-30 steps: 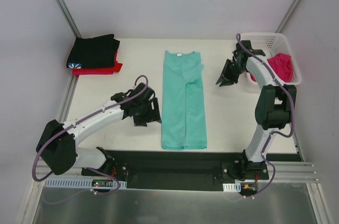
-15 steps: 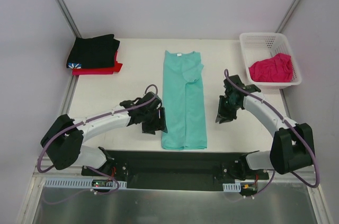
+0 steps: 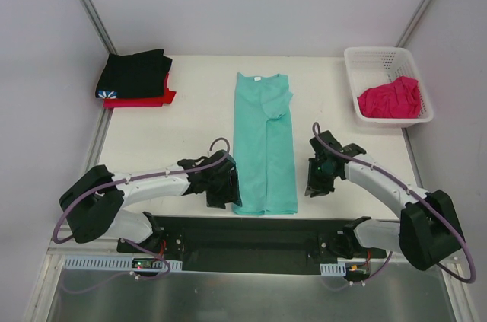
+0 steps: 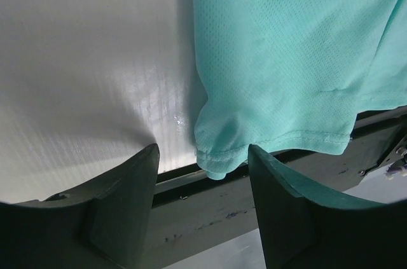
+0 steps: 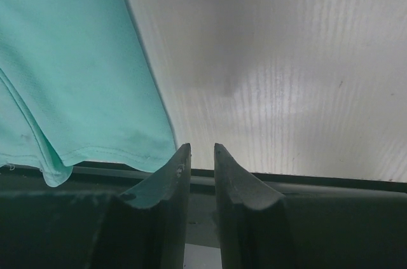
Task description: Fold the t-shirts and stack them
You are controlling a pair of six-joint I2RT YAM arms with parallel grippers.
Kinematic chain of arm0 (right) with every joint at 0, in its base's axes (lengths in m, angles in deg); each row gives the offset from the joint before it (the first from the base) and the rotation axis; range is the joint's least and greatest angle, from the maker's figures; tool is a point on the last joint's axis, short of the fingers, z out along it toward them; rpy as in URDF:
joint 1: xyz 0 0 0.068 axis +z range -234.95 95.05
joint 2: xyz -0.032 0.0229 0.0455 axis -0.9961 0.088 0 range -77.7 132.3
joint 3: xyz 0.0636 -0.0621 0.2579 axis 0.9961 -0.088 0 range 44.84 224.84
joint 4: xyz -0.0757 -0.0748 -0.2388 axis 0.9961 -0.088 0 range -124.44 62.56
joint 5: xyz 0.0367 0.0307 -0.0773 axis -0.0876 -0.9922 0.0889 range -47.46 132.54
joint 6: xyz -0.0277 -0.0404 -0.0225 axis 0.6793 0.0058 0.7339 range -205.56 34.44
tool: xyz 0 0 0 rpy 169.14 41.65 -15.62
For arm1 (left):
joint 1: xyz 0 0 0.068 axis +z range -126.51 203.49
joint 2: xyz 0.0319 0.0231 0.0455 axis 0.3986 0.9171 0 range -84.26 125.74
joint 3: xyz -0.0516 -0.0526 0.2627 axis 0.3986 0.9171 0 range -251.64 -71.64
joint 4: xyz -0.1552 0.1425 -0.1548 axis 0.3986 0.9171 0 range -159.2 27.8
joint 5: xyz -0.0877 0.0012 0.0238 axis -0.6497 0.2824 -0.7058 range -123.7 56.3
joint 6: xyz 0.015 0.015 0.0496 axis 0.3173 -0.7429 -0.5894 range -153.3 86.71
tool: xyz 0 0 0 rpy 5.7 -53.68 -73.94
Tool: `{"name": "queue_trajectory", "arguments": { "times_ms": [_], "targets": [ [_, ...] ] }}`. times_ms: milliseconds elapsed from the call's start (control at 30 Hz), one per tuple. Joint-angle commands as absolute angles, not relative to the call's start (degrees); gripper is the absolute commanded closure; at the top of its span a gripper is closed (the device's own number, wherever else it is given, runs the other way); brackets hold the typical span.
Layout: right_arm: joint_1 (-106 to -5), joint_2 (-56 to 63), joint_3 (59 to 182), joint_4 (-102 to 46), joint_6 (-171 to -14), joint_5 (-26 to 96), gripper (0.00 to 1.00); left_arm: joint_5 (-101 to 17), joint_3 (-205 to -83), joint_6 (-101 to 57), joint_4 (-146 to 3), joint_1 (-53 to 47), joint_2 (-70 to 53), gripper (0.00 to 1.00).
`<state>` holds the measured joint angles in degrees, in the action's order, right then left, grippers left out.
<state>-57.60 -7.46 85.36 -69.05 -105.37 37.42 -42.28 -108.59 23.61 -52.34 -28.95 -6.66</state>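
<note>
A teal-green t-shirt (image 3: 262,143) lies folded into a long strip at the table's middle. Its near-left hem corner (image 4: 219,158) hangs over the table's front edge, just ahead of the gap of my open left gripper (image 4: 203,154) (image 3: 227,189), which holds nothing. My right gripper (image 5: 201,149) (image 3: 313,181) hovers just right of the strip's near-right corner (image 5: 152,151), jaws a narrow gap apart and empty. A black t-shirt (image 3: 135,72) rests folded on a red one (image 3: 148,99) at the back left. The magenta-pink t-shirt (image 3: 389,99) sits crumpled in the basket.
The white lattice basket (image 3: 380,53) stands at the back right corner. The black base rail (image 3: 243,234) runs along the table's near edge, right below both grippers. Grey walls close in the table on the left, back and right.
The right arm has swung from the basket down to the teal shirt's near-right corner. The left arm has slid nearer to the near-left corner, its jaws narrowing somewhat.
</note>
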Motion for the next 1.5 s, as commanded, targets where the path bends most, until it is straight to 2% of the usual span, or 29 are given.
{"name": "queue_trajectory", "arguments": {
  "times_ms": [0, 633, 1300, 1333, 1467],
  "targets": [
    [-54.7, -7.3, 83.9, -65.3, -109.6, 39.3, 0.76, -40.2, -108.3, 27.0, -54.2, -30.9, -8.1, 0.43],
    [-47.1, -5.1, 81.3, -61.1, -115.0, 40.8, 0.76, -37.3, -107.4, 31.0, -54.9, -35.0, -7.1, 0.46],
    [-41.9, -3.5, 81.2, -59.6, -119.0, 41.3, 0.71, -37.4, -108.0, 32.2, -56.7, -36.5, -3.8, 0.48],
    [-41.5, -3.7, 81.4, -59.8, -119.0, 41.4, 0.72, -37.2, -108.0, 32.4, -56.7, -36.5, -3.9, 0.5],
    [-40.7, -4.2, 81.7, -60.1, -119.7, 41.4, 0.71, -37.0, -107.4, 32.8, -56.8, -36.8, -4.0, 0.69]
  ]
}}
